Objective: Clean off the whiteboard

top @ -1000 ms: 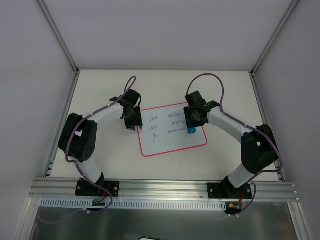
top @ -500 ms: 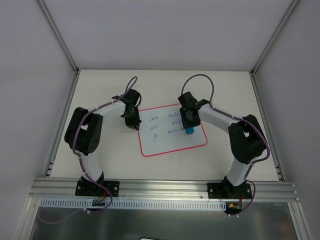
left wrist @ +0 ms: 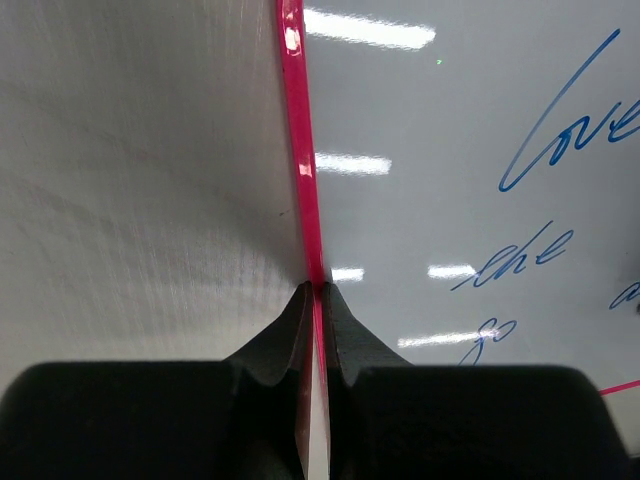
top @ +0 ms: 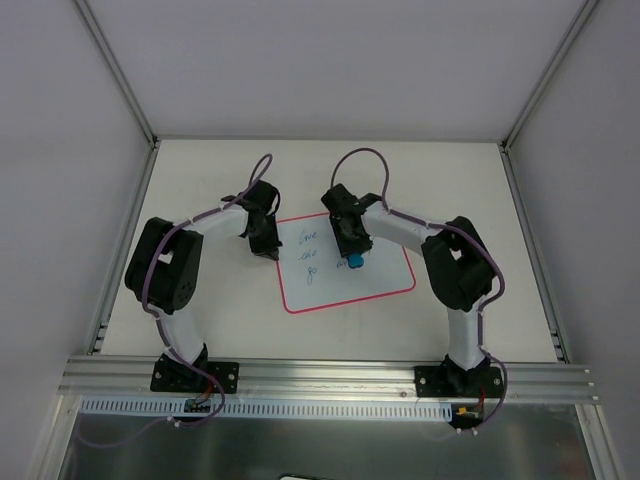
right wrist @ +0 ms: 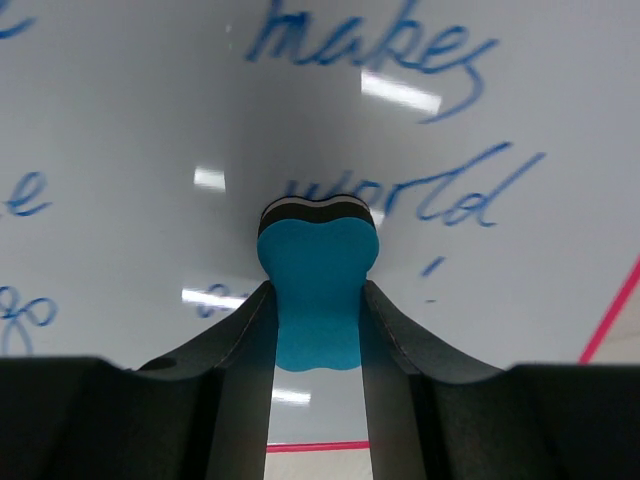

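Note:
The whiteboard (top: 380,275) lies flat at the table's middle, white with a red-pink rim and blue handwriting on its left and upper part. My left gripper (top: 265,250) is shut on the board's left rim (left wrist: 300,190), pinching it between both fingers. My right gripper (top: 354,255) is shut on a small blue eraser (right wrist: 318,290) and presses it down on the board over the blue writing (right wrist: 400,190). The eraser also shows in the top view (top: 356,262), near the board's middle. The whiteboard fills the right wrist view (right wrist: 150,120).
The pale table top (top: 200,180) runs to grey side walls and metal frame posts (top: 120,80). A metal rail (top: 320,375) carries both arm bases at the near edge.
My right gripper has slid the eraser leftward across the board, from its right part to the middle; most of the end of the word "around" is gone. My left gripper stays on the rim.

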